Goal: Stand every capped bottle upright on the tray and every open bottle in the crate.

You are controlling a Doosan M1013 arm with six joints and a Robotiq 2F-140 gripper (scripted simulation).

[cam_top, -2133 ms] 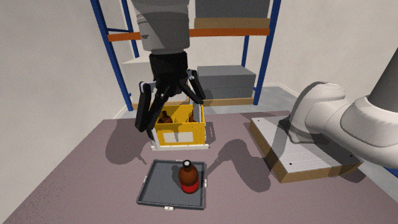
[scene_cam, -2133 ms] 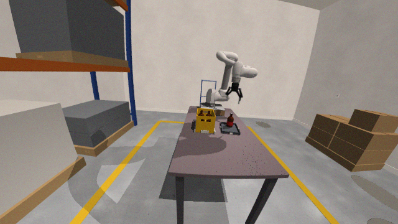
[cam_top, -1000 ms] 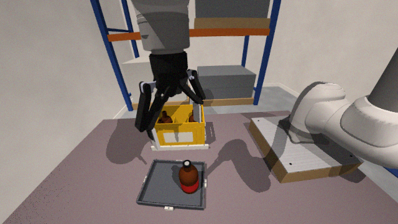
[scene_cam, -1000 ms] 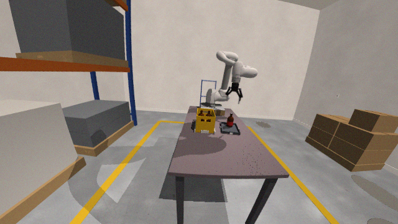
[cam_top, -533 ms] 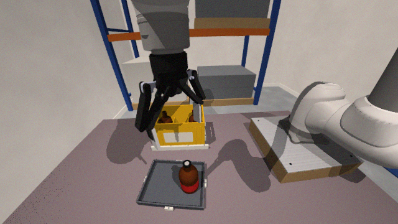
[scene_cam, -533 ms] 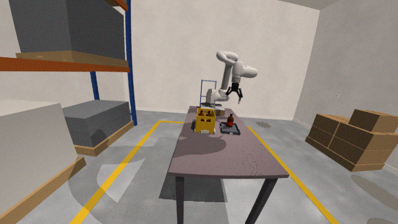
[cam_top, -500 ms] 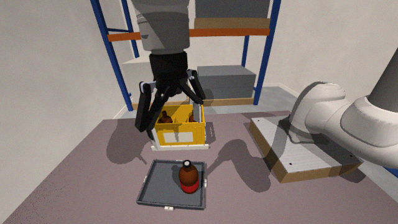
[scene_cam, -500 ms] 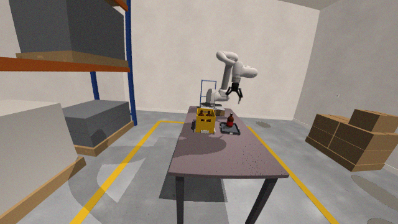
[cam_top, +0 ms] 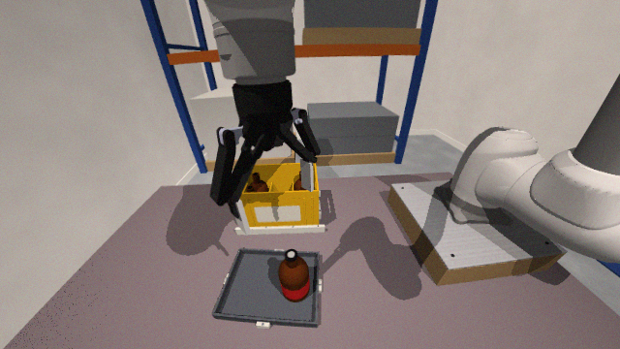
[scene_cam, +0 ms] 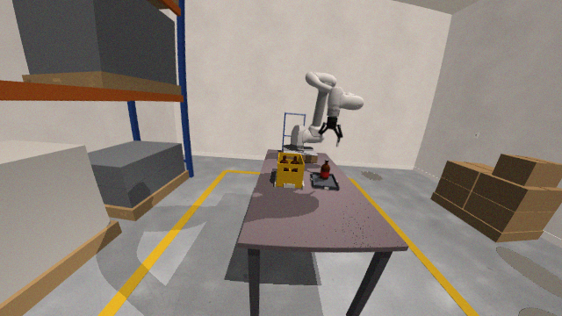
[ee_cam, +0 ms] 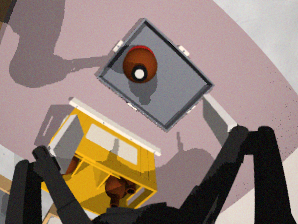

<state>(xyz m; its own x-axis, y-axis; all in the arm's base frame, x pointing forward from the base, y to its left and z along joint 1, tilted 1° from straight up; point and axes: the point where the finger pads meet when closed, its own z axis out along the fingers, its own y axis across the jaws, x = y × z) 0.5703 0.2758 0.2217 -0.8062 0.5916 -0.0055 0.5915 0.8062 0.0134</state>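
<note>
A brown capped bottle [cam_top: 294, 275] with a red label stood upright on the grey tray [cam_top: 242, 291], just beside the yellow crate [cam_top: 281, 204], which held two brown open bottles [cam_top: 257, 184] in its compartments.

Yellow crate [cam_top: 281, 199], grey tray [cam_top: 242, 291], brown bottle [cam_top: 294, 276] with red band.

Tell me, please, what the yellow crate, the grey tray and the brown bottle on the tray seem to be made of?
The yellow box-shaped crate looks like matte moulded plastic, judging by its uniform colour and thin dividers. The flat grey rectangular tray could be plastic or painted metal; its dull surface leaves this open. The brown red-labelled bottle with a white cap resembles amber glass or plastic, smooth and slightly glossy.
</note>
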